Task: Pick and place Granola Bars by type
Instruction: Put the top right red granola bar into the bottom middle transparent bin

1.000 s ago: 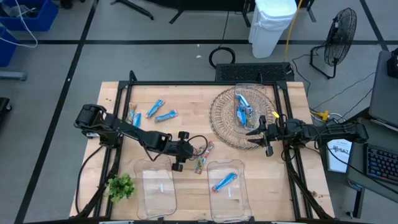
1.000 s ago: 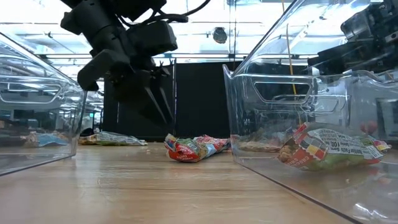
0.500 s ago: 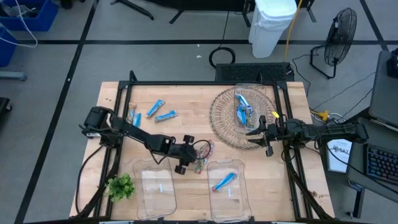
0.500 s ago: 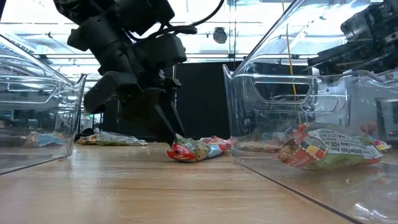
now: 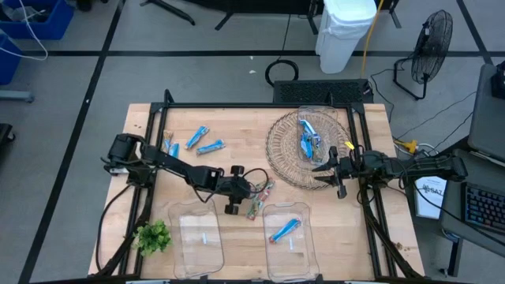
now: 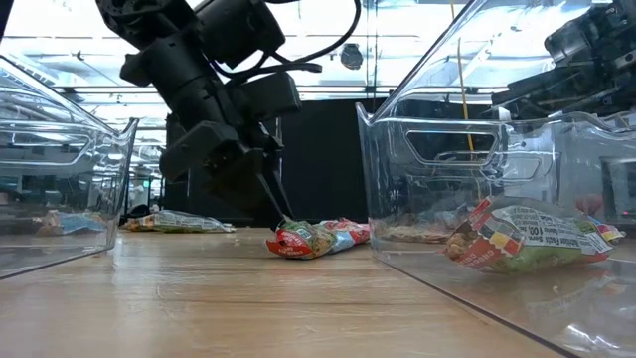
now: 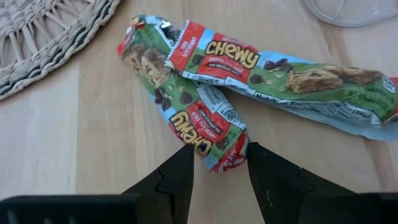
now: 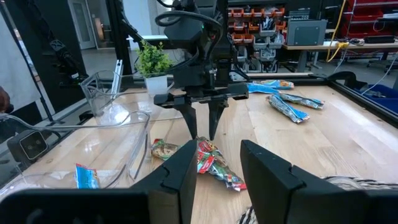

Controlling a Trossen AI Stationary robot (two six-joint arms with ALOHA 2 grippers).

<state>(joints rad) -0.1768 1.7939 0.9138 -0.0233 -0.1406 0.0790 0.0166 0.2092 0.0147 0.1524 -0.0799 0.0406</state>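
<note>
Two red-green-orange granola bars (image 7: 186, 106) (image 7: 298, 78) (image 5: 260, 197) lie crossed on the wood between the wicker tray and the clear bins (image 6: 313, 239). My left gripper (image 7: 221, 168) (image 5: 254, 195) is open and low over them, its fingers standing on either side of one bar's near end (image 7: 221, 152). Blue bars lie at the table's far left (image 5: 203, 142), in the wicker tray (image 5: 308, 138) and in the right bin (image 5: 284, 229). My right gripper (image 5: 319, 170) (image 8: 217, 165) waits open at the tray's near right rim. My left gripper comes down from above, with its fingertips (image 7: 183, 165) close beside the end of the lower multicoloured bar (image 7: 214, 146). I cannot tell whether they touch it. The bar lies flat on the table, and the second bar rests across its far end.
Two clear plastic bins stand at the near edge (image 5: 201, 233) (image 5: 290, 244), just in front of the bars. The round wicker tray (image 5: 284, 154) lies right behind them. A green sprig (image 5: 154, 235) sits at the near left corner.
My left gripper has moved slightly down at the multicoloured bars, and its fingertips now reach table height at the bar's end. The bars and my right arm have stayed put.
</note>
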